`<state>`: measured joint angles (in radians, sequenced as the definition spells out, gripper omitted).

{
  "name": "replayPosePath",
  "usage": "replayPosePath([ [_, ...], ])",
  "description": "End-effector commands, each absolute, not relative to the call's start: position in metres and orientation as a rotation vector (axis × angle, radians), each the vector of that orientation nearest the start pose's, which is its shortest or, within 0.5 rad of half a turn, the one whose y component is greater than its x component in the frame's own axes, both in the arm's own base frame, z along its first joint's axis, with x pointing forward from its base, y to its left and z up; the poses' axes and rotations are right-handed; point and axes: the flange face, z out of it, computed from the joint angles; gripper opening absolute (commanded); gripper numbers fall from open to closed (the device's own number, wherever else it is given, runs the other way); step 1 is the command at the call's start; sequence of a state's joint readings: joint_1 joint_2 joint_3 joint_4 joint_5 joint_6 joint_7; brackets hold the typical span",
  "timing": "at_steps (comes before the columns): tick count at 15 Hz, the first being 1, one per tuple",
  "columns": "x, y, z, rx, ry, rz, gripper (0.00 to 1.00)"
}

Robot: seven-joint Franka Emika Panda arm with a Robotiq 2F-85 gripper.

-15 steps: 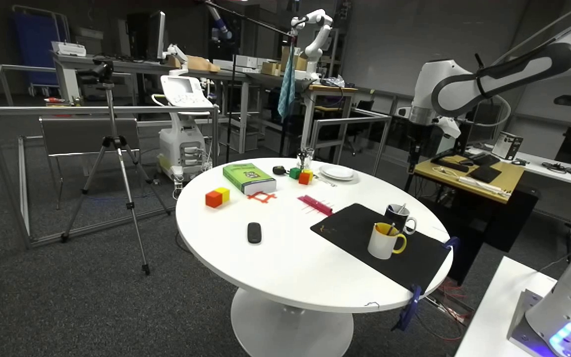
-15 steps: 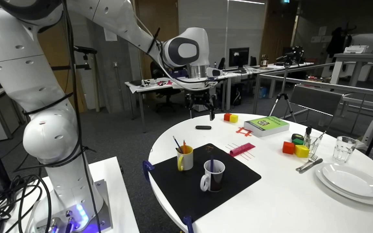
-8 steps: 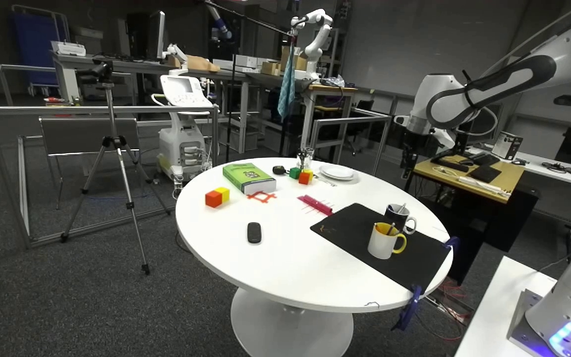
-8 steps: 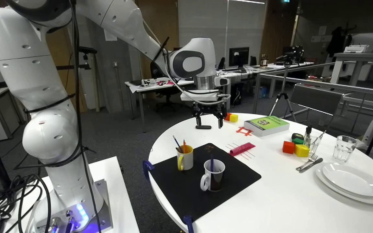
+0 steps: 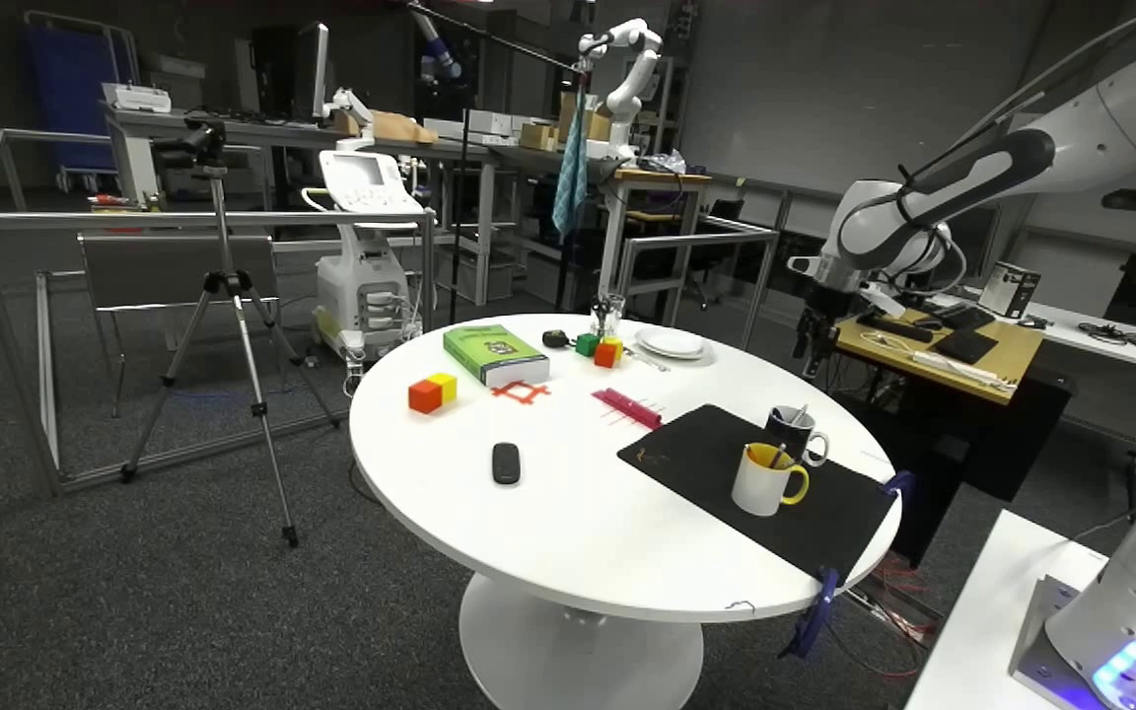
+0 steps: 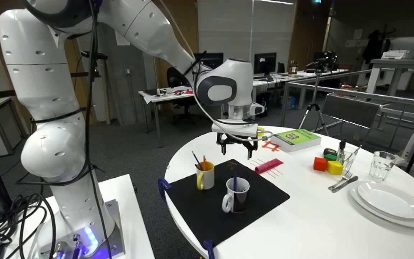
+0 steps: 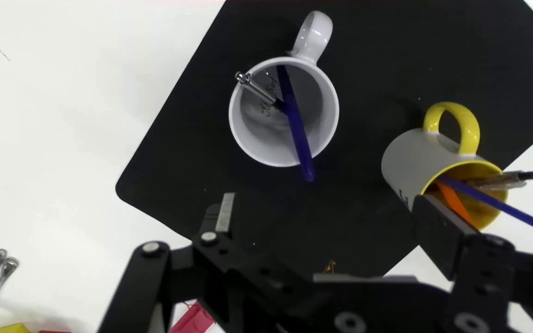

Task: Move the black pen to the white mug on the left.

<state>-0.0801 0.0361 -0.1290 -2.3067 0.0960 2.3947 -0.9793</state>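
Note:
The white mug with yellow inside and handle (image 5: 754, 485) stands on the black mat in both exterior views (image 6: 210, 179). In the wrist view it (image 7: 410, 155) holds a blue pencil, an orange stick and a clear pen with a dark end. The darker cup with a white handle (image 6: 241, 201) stands beside it. In the wrist view this cup (image 7: 238, 121) holds a dark blue pen (image 7: 297, 129) and a silver-and-black pen (image 7: 261, 93); the latter is the likeliest black pen. My gripper (image 7: 323, 203) is open and empty, above the table near the mat's far corner (image 6: 236, 155).
Dark blue clamps (image 6: 164, 187) grip the edge of the black mat (image 6: 264, 196). A pink roll (image 6: 268, 165) lies beside the mat. A green book (image 5: 495, 353), coloured blocks (image 6: 320, 164), glasses (image 6: 382, 165), cutlery and plates (image 6: 390, 199) stand on the round table (image 5: 568, 532).
My open gripper has come down and moved toward the mat and the mugs. The mugs and the other table items have not moved.

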Motion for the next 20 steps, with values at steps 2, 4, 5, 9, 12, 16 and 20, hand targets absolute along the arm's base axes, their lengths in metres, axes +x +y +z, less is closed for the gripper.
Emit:
replayPosePath([
  [2, 0.505, -0.128, 0.322, -2.828, -1.22, -0.096, 1.0],
  [4, 0.505, -0.122, 0.32, -2.864, -1.188, -0.086, 1.0],
  [5, 0.505, -0.122, 0.318, -2.863, -1.188, -0.083, 1.0],
  [9, 0.506, -0.116, 0.322, -2.872, -1.213, -0.106, 1.0],
  [12, 0.506, -0.104, 0.316, -2.838, -1.341, -0.13, 1.0],
  [16, 0.507, -0.092, 0.294, -2.786, -1.436, -0.128, 1.0],
  [20, 0.511, -0.09, 0.273, -2.826, -1.422, -0.15, 1.0],
])
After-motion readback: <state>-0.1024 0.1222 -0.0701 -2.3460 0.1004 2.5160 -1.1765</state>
